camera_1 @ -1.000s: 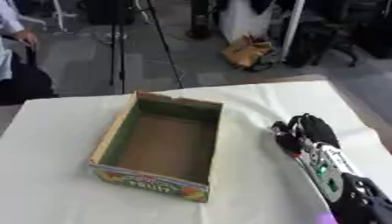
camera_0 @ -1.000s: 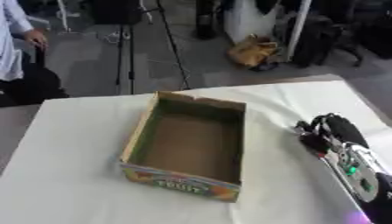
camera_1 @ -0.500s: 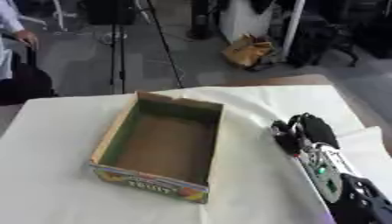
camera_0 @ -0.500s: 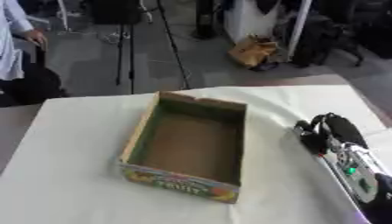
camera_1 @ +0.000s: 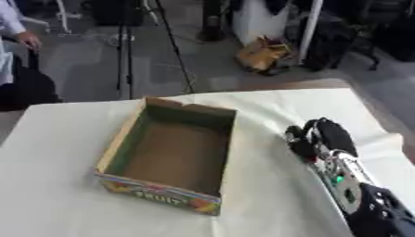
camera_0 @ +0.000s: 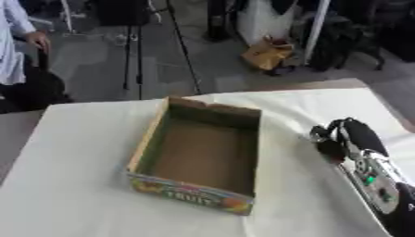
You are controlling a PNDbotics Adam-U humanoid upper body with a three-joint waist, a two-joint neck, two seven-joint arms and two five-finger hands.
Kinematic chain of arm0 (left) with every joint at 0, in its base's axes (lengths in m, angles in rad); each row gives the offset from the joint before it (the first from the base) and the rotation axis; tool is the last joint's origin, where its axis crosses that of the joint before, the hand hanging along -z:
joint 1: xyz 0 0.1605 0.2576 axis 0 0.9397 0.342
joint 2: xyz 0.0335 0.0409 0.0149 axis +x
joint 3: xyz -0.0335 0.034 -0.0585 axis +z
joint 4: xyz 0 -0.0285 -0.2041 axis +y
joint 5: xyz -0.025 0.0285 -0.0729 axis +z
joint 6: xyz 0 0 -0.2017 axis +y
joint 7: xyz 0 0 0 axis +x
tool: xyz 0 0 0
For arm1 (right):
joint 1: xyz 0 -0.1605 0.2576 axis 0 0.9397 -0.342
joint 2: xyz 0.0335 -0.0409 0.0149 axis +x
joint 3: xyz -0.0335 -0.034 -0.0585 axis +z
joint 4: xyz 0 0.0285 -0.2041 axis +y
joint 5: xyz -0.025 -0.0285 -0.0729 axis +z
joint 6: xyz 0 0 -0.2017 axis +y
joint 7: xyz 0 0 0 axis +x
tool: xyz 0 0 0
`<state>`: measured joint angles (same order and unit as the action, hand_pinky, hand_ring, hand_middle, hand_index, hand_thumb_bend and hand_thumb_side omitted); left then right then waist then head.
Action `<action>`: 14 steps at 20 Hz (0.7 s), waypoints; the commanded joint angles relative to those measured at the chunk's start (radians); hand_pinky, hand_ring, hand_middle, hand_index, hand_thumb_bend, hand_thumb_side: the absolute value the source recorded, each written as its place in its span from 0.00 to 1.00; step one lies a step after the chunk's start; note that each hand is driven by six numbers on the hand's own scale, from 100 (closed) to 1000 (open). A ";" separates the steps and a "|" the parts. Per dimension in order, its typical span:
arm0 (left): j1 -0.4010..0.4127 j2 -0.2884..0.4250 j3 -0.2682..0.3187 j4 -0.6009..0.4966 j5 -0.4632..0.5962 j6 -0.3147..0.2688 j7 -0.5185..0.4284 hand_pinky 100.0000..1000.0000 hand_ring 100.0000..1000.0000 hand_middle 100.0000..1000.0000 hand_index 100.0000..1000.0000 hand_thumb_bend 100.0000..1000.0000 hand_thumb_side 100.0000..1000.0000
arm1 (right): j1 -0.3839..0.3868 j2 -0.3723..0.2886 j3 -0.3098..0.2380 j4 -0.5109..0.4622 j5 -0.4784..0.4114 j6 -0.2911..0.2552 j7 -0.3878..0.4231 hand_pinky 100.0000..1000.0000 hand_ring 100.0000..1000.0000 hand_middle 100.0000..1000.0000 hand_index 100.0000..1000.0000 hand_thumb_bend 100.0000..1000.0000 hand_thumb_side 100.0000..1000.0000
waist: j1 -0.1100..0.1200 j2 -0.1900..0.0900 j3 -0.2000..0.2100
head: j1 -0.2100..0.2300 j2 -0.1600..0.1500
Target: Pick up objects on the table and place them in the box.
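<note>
An open cardboard box [camera_0: 200, 153] with a green inner lining and a colourful "FRUIT" label on its near wall sits in the middle of the white-covered table [camera_0: 73, 176]. Its brown floor is bare. My right hand [camera_1: 322, 136], black with a silver forearm carrying small green lights, lies low over the table to the right of the box, back upward and a short gap away from the box wall. No loose object shows on the table, and whatever is under the hand is hidden. My left hand is out of view.
The cloth is rumpled around my right forearm [camera_1: 347, 183]. Beyond the table's far edge are a tripod [camera_0: 134, 41], a brown paper bag [camera_0: 269, 54] on the floor, dark chairs and a person [camera_0: 18, 55] at the far left.
</note>
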<state>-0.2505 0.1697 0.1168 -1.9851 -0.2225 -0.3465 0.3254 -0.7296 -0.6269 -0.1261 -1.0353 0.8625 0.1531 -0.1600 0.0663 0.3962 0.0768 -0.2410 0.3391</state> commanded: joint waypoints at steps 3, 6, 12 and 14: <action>-0.006 0.004 0.003 -0.015 0.003 0.000 -0.003 0.64 0.93 0.96 0.71 0.00 1.00 | -0.015 -0.021 -0.013 -0.052 -0.028 0.013 -0.018 0.00 0.20 0.17 0.42 0.00 0.68 | -0.004 -0.021 -0.001 | 0.001 -0.007; -0.005 0.004 0.003 -0.015 0.003 0.000 -0.003 0.64 0.93 0.96 0.71 0.00 1.00 | -0.016 -0.023 -0.013 -0.064 -0.030 0.019 -0.016 0.00 0.19 0.16 0.41 0.00 0.72 | -0.004 -0.020 -0.003 | 0.001 -0.006; -0.005 0.004 0.003 -0.015 0.002 0.002 -0.006 0.64 0.93 0.97 0.71 0.00 1.00 | -0.018 -0.024 -0.015 -0.089 -0.035 0.030 -0.010 0.00 0.18 0.14 0.41 0.00 0.66 | -0.006 -0.020 -0.005 | 0.001 -0.004; -0.005 0.004 0.003 -0.015 0.002 0.002 -0.006 0.64 0.93 0.97 0.71 0.00 1.00 | -0.019 -0.023 -0.015 -0.096 -0.038 0.035 -0.005 0.00 0.18 0.14 0.40 0.00 0.66 | -0.006 -0.020 -0.006 | 0.002 -0.004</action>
<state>-0.2505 0.1697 0.1168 -1.9851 -0.2224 -0.3439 0.3228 -0.7304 -0.6268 -0.1327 -1.1010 0.8331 0.1834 -0.1652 0.0651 0.3962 0.0729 -0.2409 0.3391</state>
